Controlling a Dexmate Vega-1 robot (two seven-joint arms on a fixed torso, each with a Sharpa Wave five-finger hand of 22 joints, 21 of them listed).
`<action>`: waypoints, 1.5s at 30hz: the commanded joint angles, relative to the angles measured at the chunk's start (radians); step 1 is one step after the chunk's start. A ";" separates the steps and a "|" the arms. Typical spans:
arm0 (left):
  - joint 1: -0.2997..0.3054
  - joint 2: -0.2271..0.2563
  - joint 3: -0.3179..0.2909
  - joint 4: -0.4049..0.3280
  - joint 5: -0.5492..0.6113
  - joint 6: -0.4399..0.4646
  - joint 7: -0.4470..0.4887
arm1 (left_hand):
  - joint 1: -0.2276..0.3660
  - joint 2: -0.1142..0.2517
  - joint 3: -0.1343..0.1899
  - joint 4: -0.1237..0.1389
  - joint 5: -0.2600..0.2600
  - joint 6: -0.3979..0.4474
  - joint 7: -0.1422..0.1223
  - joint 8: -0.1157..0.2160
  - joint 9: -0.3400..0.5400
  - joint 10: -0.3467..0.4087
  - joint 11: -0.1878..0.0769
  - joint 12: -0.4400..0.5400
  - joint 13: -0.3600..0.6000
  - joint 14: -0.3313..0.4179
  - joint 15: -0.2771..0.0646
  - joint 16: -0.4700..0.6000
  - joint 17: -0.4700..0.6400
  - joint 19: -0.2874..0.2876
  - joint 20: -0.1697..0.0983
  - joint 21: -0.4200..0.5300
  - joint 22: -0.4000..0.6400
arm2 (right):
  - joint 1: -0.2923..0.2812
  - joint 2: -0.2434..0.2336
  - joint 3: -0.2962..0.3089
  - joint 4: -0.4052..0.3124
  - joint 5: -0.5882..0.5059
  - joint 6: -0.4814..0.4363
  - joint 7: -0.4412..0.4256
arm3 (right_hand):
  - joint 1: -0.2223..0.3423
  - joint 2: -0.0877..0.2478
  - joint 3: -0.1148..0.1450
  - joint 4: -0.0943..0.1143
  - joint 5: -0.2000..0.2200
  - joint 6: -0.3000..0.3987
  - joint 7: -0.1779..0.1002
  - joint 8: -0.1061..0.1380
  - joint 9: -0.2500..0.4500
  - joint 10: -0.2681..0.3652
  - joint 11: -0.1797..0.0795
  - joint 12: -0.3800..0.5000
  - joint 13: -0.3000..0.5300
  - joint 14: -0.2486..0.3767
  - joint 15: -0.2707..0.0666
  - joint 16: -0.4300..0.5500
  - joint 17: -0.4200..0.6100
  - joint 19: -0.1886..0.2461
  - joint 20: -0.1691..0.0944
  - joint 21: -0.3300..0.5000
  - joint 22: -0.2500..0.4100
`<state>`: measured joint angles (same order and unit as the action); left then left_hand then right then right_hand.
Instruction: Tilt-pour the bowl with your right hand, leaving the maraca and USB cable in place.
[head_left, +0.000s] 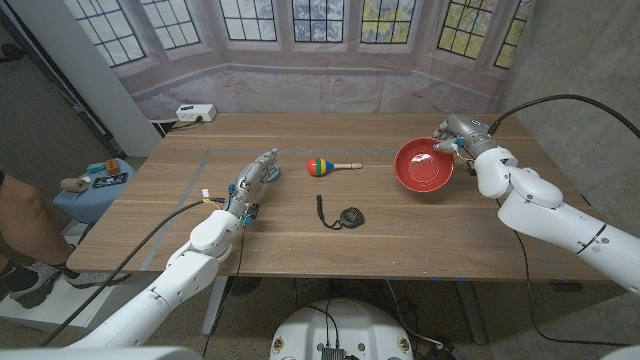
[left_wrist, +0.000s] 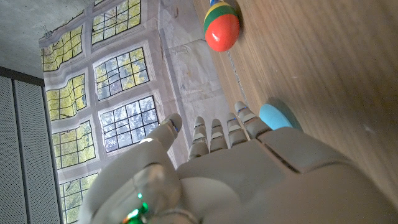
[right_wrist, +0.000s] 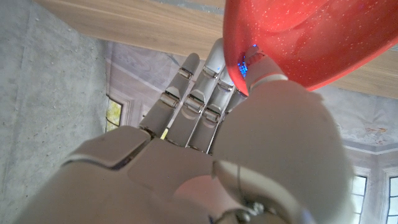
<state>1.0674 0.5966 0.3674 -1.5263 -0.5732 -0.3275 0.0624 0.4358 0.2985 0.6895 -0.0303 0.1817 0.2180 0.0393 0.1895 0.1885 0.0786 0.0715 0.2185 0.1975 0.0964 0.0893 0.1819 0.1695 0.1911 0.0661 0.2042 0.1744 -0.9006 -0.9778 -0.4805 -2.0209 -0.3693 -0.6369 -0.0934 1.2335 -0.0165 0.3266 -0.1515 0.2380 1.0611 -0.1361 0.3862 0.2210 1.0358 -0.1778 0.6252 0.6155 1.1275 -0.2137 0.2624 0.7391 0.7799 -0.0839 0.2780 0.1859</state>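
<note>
A red bowl is at the table's right side, tipped so its inside faces the camera. My right hand holds its far right rim; in the right wrist view the fingers lie against the bowl's red wall. A maraca with a striped head and wooden handle lies near the table's middle. A coiled black USB cable lies nearer the front. My left hand stands at the left of the maraca, fingers straight, holding nothing, next to a blue disc.
A white power strip sits at the table's far left corner. A person's leg and a blue stool with small items are past the left edge.
</note>
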 joint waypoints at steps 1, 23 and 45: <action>0.013 0.004 0.004 -0.017 0.006 0.013 0.010 | -0.107 -0.116 0.000 0.001 0.007 0.007 0.001 0.001 0.002 0.005 -0.003 -0.003 0.002 0.008 0.001 0.003 0.006 0.005 0.001 -0.001 0.003 | 0.030 -0.054 0.017 -0.030 0.133 -0.032 0.104 | 0.005 0.008 -0.006 0.002 -0.003 0.005 -0.005 0.007 0.005 0.016 -0.012 0.001 0.004 -0.002 -0.027 -0.004 0.005 -0.007 -0.090 0.001 0.003; 0.021 0.009 0.008 -0.025 0.007 0.015 0.004 | -0.105 -0.117 -0.001 0.000 0.007 0.008 0.000 0.001 0.002 0.005 -0.002 -0.004 0.002 0.008 0.000 0.003 0.005 0.005 0.001 -0.002 0.003 | 0.072 -0.121 -0.013 0.033 0.299 0.081 0.209 | 0.009 0.009 -0.006 0.000 0.000 0.006 -0.002 0.006 0.005 0.018 -0.011 -0.002 0.006 -0.003 -0.027 -0.020 0.010 -0.012 -0.088 -0.003 0.002; 0.025 0.015 0.009 -0.027 0.001 0.020 -0.004 | -0.103 -0.118 -0.003 -0.001 0.007 0.008 0.000 0.001 0.002 0.005 -0.001 -0.004 0.002 0.008 0.000 0.002 0.005 0.004 0.001 -0.002 0.003 | 0.171 -0.122 -0.095 0.118 0.355 0.127 0.376 | 0.010 0.010 -0.007 0.000 0.002 0.003 -0.004 0.004 0.005 0.018 -0.011 0.000 0.014 -0.013 -0.027 -0.035 0.010 -0.015 -0.085 -0.006 0.001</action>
<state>1.0926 0.6089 0.3756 -1.5553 -0.5672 -0.3122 0.0673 0.4357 0.2986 0.6896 -0.0303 0.1817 0.2180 0.0393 0.1895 0.1884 0.0785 0.0714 0.2144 0.1975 0.0964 0.0893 0.1819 0.1695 0.1911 0.0661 0.2042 0.1744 -0.7996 -1.0985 -0.5140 -1.9685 -0.0322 -0.5403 0.2171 1.2361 -0.0141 0.3238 -0.1543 0.2378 1.0590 -0.1341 0.3892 0.2211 1.0358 -0.1777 0.6178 0.6251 1.1222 -0.2120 0.2323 0.7455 0.7706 -0.0822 0.2735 0.1861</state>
